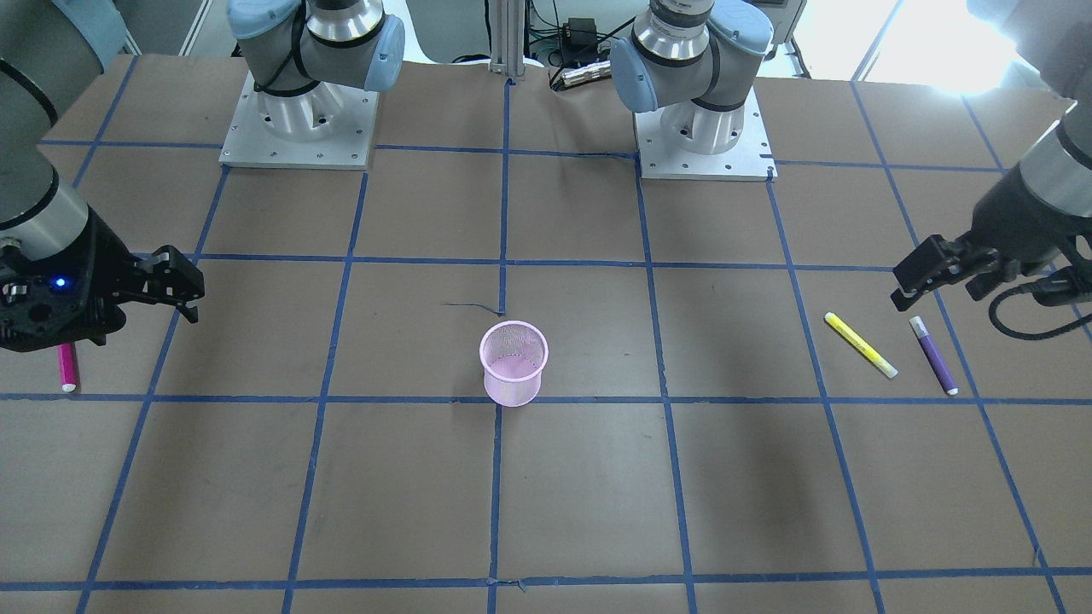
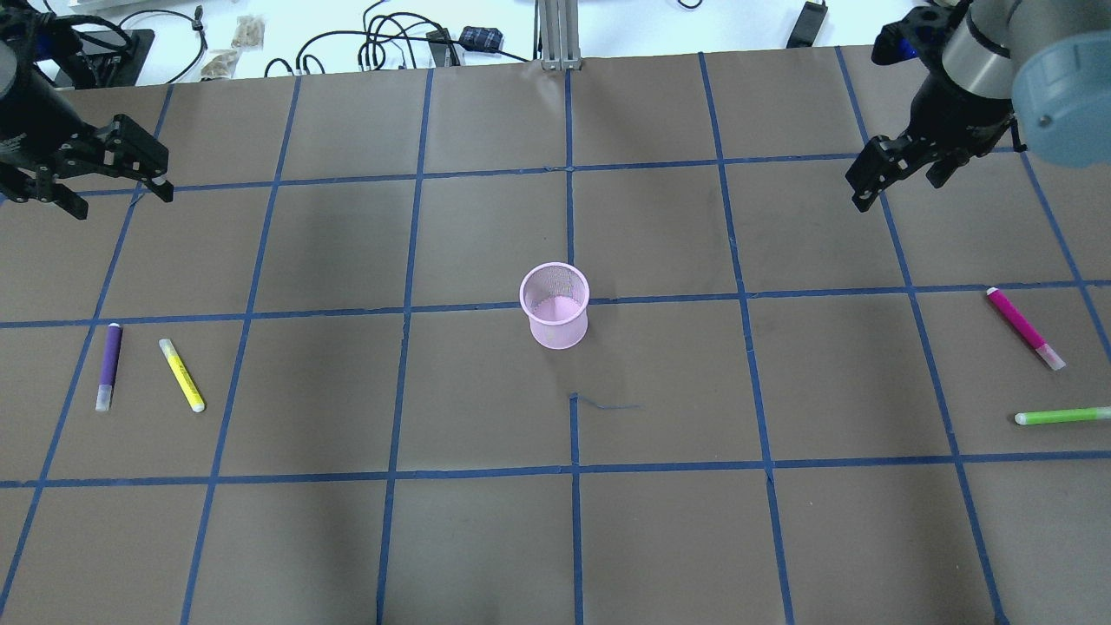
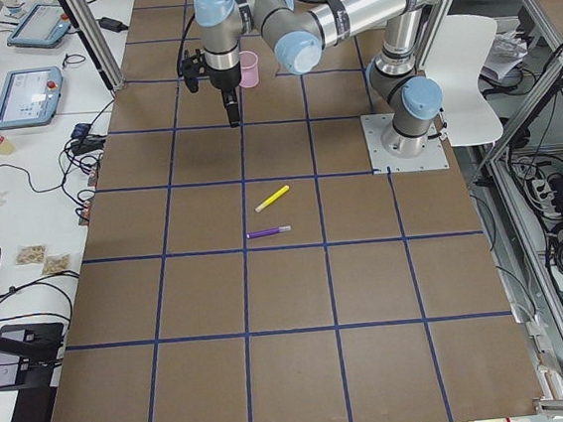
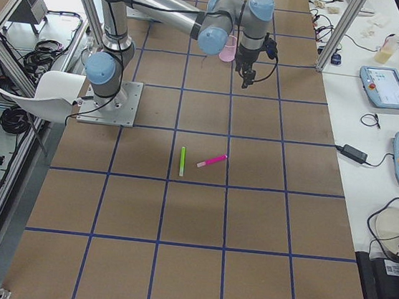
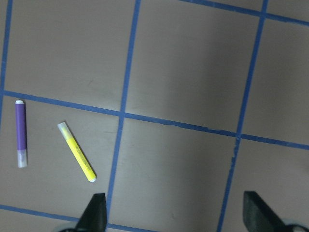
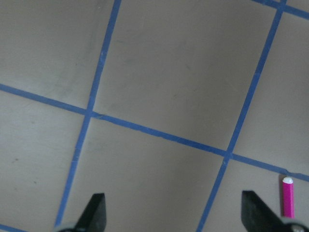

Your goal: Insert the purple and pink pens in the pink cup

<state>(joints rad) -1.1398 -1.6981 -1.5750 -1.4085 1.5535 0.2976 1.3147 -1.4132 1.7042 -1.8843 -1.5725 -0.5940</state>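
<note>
1 purple pen [image 2: 108, 365] and 1 pink pen [image 2: 1024, 328] lie outside 1 pink cup [image 2: 560, 331].

yellow pen [image 2: 181, 375] | green pen [image 2: 1062, 417] | brown gridded table [image 2: 660, 538] | teach pendant [image 4: 386, 87]

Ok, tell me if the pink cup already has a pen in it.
No, the pink cup stands empty in the overhead view, with the purple pen and pink pen lying apart from it.

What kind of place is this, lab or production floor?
Probably a robotics lab: table taped into a blue grid, teach pendants on the side bench, loose cables behind the table.
</note>
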